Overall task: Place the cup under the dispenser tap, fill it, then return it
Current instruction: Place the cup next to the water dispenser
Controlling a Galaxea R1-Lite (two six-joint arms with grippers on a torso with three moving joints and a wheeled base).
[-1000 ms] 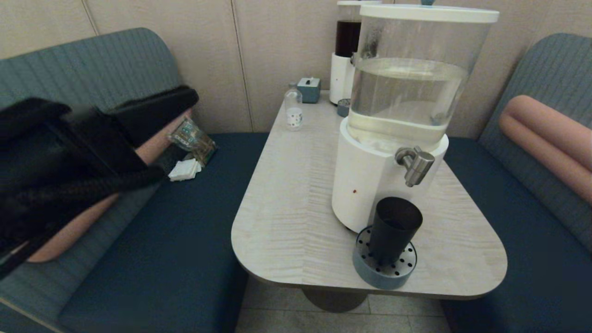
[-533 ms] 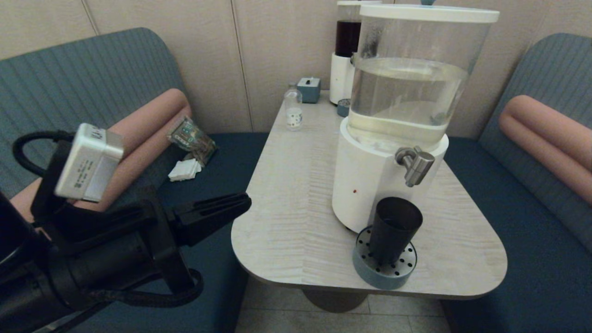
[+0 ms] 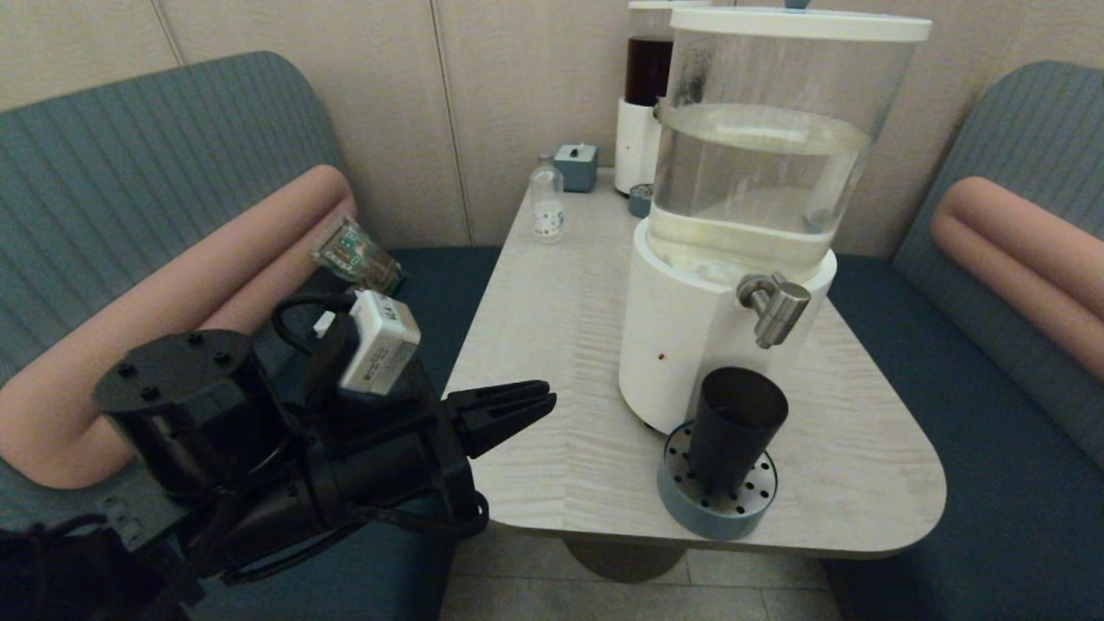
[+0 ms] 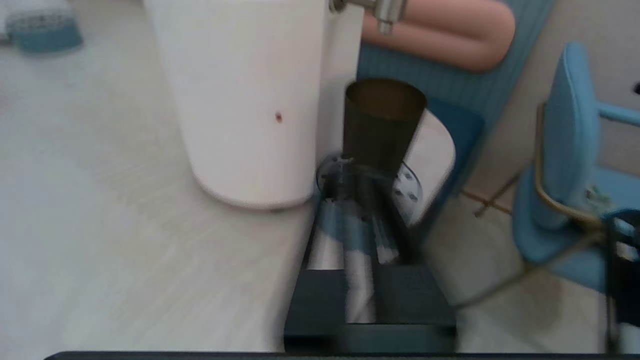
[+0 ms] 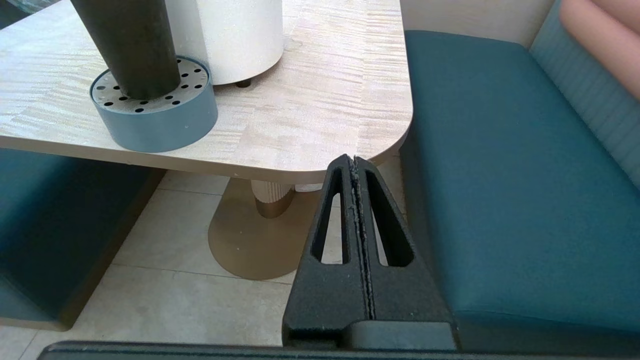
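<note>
The dark tapered cup (image 3: 733, 427) (image 4: 382, 125) (image 5: 127, 45) stands upright on a round blue perforated drip tray (image 3: 716, 509), right below the brushed-silver dispenser tap (image 3: 774, 306) of the big clear-tank dispenser (image 3: 759, 172). My left gripper (image 3: 548, 398) hovers over the table's left edge, pointing toward the cup and well short of it; its fingers look slightly open and hold nothing. The left wrist view is blurred by motion. My right gripper (image 5: 354, 159) is shut and empty, parked below the table's near right corner, out of the head view.
A slimmer dispenser with a dark red tank (image 3: 647, 86), a small clear bottle (image 3: 547, 207) and a teal box (image 3: 576, 166) stand at the table's far end. Blue benches with pink bolsters flank the table (image 3: 552, 362). A blue chair (image 4: 565, 150) stands beyond the table.
My left arm has swung down and to the right, from over the left bench to the table's left edge, its fingertips now nearer the cup. The cup and dispenser have not moved.
</note>
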